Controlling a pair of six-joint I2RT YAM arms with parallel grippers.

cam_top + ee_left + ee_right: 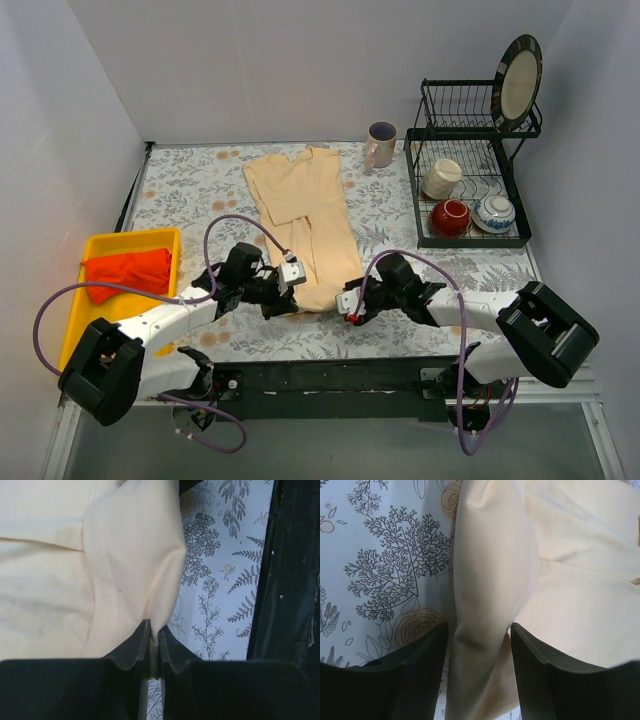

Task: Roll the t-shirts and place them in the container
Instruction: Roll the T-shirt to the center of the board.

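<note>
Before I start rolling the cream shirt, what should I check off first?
1. Left hand pinching the cream t-shirt at its near hem: ok.
2. Right hand closed on the hem: not ok; its jaws stand apart, straddling a fold.
3. Shirt folded into a long strip: ok.
4. Both hands level at the near edge: ok.
5. All cloth layers caught in each grip: cannot tell.
6. Mug apart from the collar: ok.

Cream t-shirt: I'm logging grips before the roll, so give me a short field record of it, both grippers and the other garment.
cream t-shirt: folded narrow, flat on table, unrolled
left gripper: shut on its near hem
right gripper: open, jaws either side of a hem fold
red-orange shirt: bunched in yellow bin
</note>
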